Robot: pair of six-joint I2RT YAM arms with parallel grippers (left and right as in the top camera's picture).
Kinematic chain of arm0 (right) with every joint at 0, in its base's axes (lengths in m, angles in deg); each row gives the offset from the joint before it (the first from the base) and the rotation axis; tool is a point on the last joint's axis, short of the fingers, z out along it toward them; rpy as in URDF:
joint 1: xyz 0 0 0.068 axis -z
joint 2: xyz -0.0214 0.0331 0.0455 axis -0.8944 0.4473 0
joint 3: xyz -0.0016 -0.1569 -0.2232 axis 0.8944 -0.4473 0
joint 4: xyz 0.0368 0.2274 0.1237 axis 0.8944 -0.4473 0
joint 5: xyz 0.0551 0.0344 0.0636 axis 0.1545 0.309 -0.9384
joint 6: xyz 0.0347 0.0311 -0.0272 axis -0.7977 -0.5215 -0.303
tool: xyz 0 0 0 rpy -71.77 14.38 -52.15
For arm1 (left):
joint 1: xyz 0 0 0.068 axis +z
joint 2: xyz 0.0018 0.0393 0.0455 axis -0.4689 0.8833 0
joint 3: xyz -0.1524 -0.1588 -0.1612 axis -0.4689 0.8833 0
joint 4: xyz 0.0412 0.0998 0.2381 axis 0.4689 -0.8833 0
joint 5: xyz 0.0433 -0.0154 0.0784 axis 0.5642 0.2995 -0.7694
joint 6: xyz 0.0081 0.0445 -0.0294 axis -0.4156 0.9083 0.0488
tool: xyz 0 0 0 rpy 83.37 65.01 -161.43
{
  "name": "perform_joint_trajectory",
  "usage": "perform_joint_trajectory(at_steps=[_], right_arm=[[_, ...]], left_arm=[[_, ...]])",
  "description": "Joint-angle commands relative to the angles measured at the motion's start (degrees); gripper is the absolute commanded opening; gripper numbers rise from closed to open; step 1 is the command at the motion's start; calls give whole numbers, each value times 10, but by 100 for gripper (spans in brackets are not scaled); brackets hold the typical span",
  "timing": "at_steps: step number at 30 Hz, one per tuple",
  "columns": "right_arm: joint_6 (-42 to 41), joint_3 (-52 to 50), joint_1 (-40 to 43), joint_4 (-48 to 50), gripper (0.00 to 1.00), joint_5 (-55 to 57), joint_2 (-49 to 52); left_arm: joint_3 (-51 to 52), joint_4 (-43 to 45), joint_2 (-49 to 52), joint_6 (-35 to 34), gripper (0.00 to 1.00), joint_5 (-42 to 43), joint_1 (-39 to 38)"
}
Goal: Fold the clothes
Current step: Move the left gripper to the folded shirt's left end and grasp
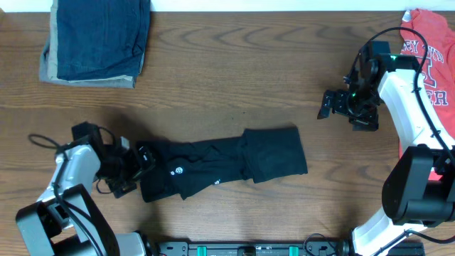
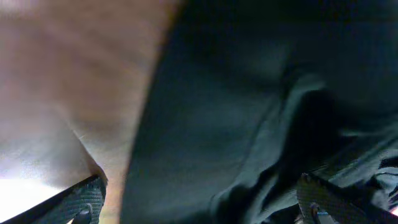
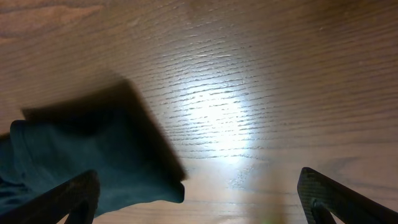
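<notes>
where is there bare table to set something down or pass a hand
Free: the wide table strip between the denim stack and the right gripper, beyond the black shirt; also the patch just right of the shirt. Crowded: the shirt's left end, where the left gripper is.

The black shirt is seen bunched into a long strip on the counter, with the left claw moving at its left end. The right claw is held well apart, near a red tee.
</notes>
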Motion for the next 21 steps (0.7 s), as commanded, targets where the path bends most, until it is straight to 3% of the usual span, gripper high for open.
perform_joint_trajectory(at_steps=[1,10,21], right_arm=[[7,-3,-8,-2,99,-6,-8],[7,-3,-19,-7,99,-6,-8],[7,-3,-20,-6,99,-17,-8]], left_arm=[[28,34,25,11,99,6,-28],[28,99,25,33,100,5,-59],[28,84,25,52,70,6,-59]])
